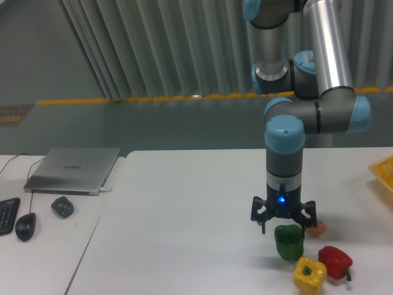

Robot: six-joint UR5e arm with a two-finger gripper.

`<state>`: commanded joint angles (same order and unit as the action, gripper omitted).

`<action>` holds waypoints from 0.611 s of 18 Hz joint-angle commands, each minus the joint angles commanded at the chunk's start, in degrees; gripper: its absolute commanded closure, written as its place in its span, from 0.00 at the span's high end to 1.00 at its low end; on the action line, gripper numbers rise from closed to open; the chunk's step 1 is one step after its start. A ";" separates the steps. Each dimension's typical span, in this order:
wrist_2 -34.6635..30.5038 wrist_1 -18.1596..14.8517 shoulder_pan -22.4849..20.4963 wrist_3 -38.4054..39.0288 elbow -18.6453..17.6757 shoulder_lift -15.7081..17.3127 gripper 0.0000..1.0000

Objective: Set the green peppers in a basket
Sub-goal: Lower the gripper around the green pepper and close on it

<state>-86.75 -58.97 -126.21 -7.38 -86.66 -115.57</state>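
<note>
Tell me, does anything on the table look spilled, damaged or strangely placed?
Nothing stands out. The green pepper stands whole under the open end effector, close beside the yellow pepper and red pepper. The basket shows only a corner at the right edge.

Laptop (72,169), mice (25,226) (two), peppers (334,260).

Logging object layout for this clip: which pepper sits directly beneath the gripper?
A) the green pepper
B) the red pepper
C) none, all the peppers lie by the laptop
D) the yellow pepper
A: the green pepper stands right under the gripper, whose fingers are spread above it, while the yellow pepper and the red pepper lie nearer the table's front edge to its right.
</note>
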 joint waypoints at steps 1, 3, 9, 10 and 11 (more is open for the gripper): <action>0.00 0.09 0.00 -0.09 0.00 0.00 1.00; 0.00 0.09 0.00 -0.17 0.09 -0.09 1.00; -0.35 0.17 0.00 -0.53 0.09 -0.70 1.00; -1.14 0.18 0.00 -0.61 0.09 -0.71 1.00; -1.93 0.09 -0.09 -0.62 0.09 -0.53 1.00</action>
<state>-88.67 -58.89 -126.30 -8.00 -86.57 -116.11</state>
